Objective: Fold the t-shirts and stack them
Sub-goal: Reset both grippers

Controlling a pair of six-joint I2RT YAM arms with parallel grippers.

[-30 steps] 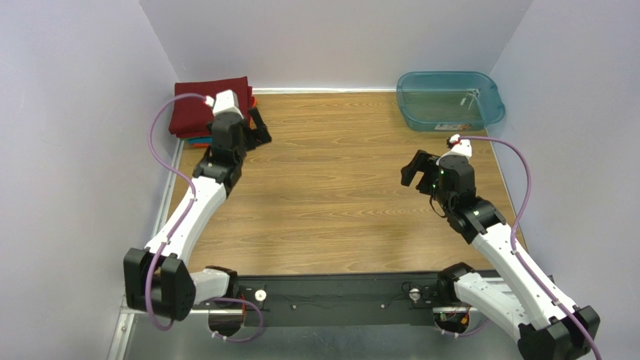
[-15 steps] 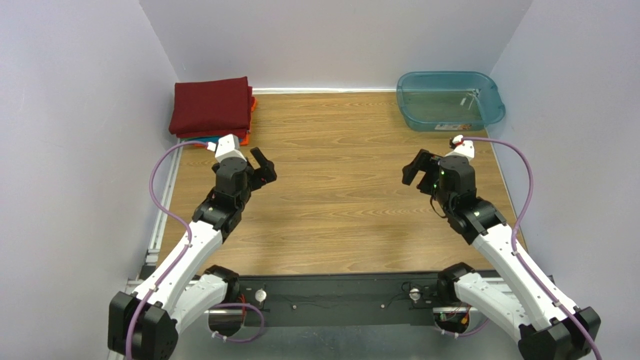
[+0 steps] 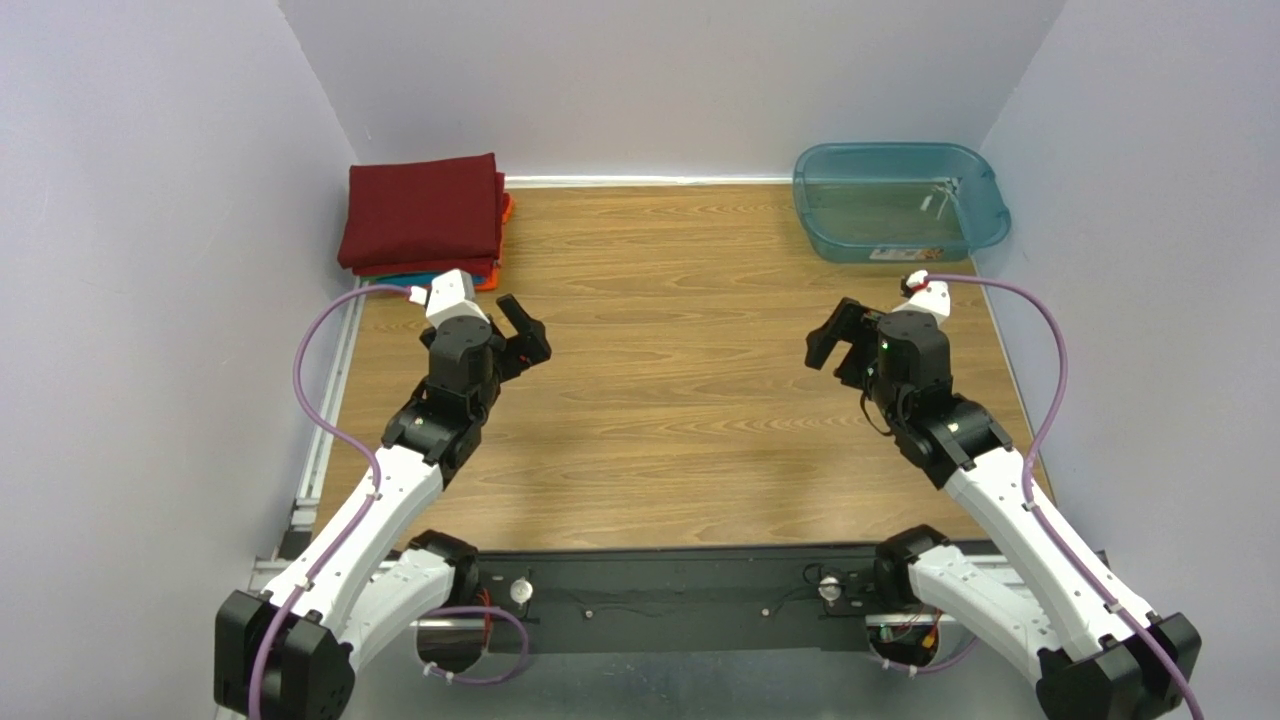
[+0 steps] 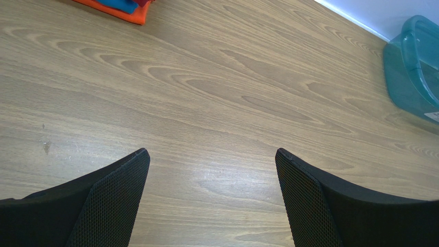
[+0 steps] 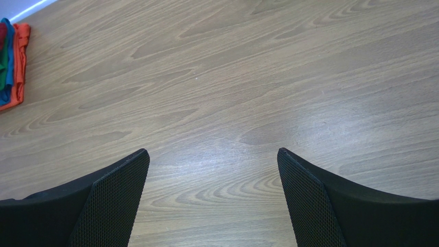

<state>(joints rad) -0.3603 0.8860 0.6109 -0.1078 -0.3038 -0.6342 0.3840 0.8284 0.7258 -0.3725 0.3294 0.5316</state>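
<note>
Wooden table (image 3: pixel 676 375) — t-shirts (image 3: pixel 421 210) apart from tub (image 3: pixel 902 150)

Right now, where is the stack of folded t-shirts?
In the top view, the stack of folded t-shirts sits in the far left corner of the table, beyond the left end effector and opposite the teal tub at far right.

The left wrist view's edges cut off the t-shirts (image 4: pixel 125 14) and the teal tub (image 4: pixel 412 77).

wooden table (image 3: pixel 676 375); t-shirts (image 3: pixel 421 215); tub (image 3: pixel 899 201)
</note>
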